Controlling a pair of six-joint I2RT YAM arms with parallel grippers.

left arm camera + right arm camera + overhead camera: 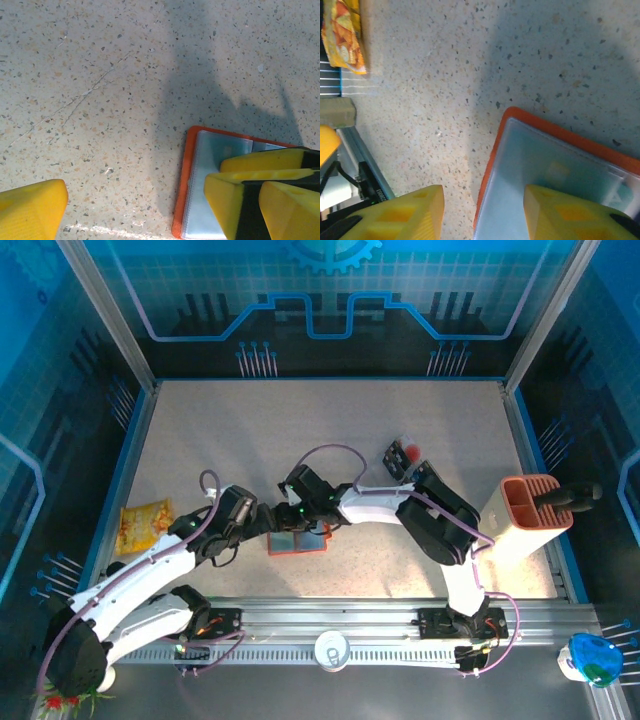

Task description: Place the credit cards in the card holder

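**Card holder lies open, cards yet to go in**

The red-orange card holder point(298, 540) lies open and flat on the bench point(300, 430), near its front edge where the two arms meet, with its grey-clear pockets facing up. The right hand point(480, 200) hangs over it, spread and empty. One of its yellow fingers is above the pocket and the other above bare bench beside the orange rim. The left hand point(162, 197) is also open and holds nothing, one finger over the speckled surface and the other at the holder.

Well apart, toward the back right, a small dark pile with red marks looks to be the credit cards point(400, 455). Loading therefore appears barely begun, with most or all of the cards left to move.

A pale square shows through the pocket's cloudy film, but whether a card already sits there cannot be told. The pile is too small to count. In the left wrist view, several yellow fingers crowd the holder's edge — whose is whose is unclear.

A yellow snack packet point(145, 525) lies to the left and a terracotta bin point(530, 515) stands to the right.
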